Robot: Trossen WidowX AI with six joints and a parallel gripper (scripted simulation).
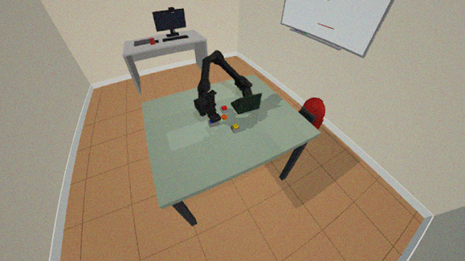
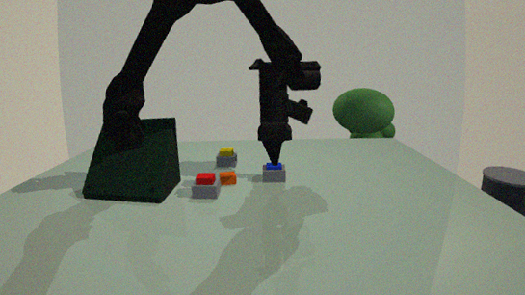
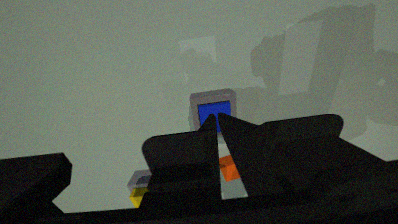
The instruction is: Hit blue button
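Note:
The blue button (image 1: 211, 122) (image 2: 273, 167) (image 3: 214, 108) sits in a grey housing on the table. In the exterior view its cap stands only a little above the housing rim. My gripper (image 1: 215, 120) (image 2: 275, 162) (image 3: 215, 117) is shut and empty, pointing down. Its fingertips are on top of the blue cap and appear to touch it, and in the wrist view they cover the cap's near part.
A red button (image 1: 224, 108) (image 2: 206, 178), a yellow button (image 1: 235, 126) (image 2: 226, 152) (image 3: 137, 197) and an orange block (image 1: 224, 117) (image 2: 228, 179) (image 3: 230, 169) stand near the blue button, on the side towards the dark arm base (image 1: 248, 104) (image 2: 148, 174).

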